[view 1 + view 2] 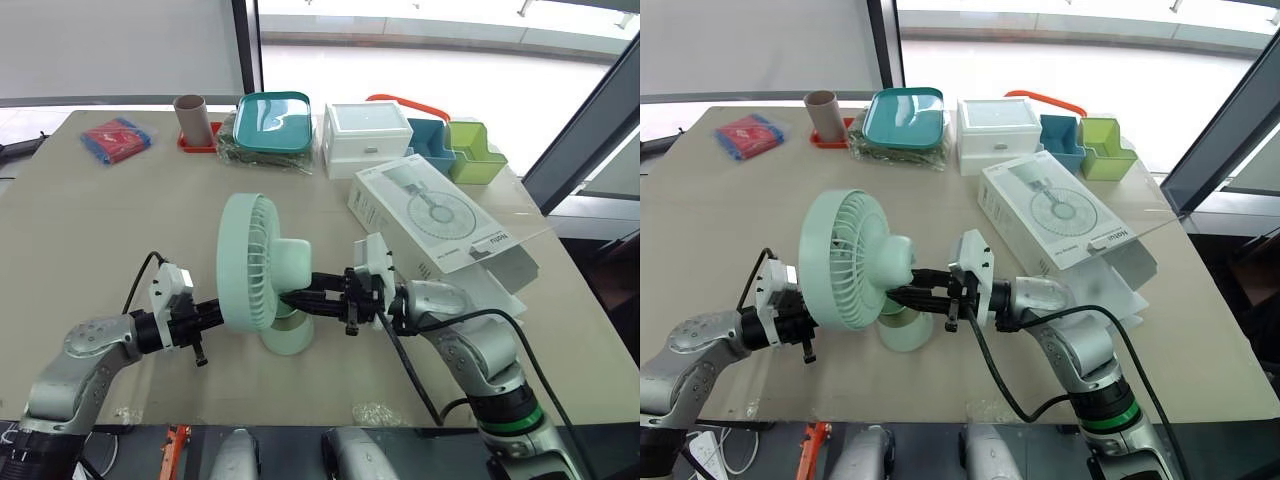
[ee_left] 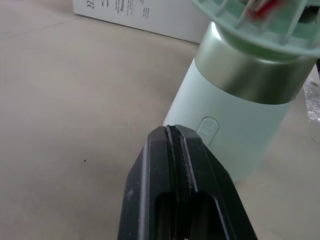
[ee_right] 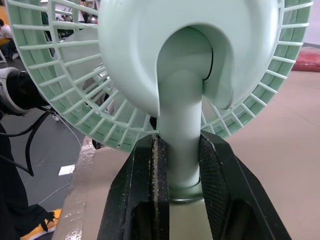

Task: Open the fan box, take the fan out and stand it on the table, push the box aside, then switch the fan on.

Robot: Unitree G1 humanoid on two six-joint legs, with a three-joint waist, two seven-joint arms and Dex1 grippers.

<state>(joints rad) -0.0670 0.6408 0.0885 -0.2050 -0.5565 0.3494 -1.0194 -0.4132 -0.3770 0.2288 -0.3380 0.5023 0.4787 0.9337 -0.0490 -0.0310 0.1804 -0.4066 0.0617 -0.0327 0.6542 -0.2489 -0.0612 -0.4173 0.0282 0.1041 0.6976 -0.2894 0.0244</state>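
Tabletop (image 1: 120,220) bears fan (image 1: 252,262), neck clamped between right jaws.

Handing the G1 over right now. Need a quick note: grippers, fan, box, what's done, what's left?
Right gripper: shut on the fan at its neck, just above the base.
Left gripper: shut, tip aimed at the button on the fan's base; I cannot tell if it touches.
The fan stands upright on the table. The box lies to its right, apart from it, end flap open.
Done: box opened, fan out and standing, box aside.
Left: press the button to switch the fan on.
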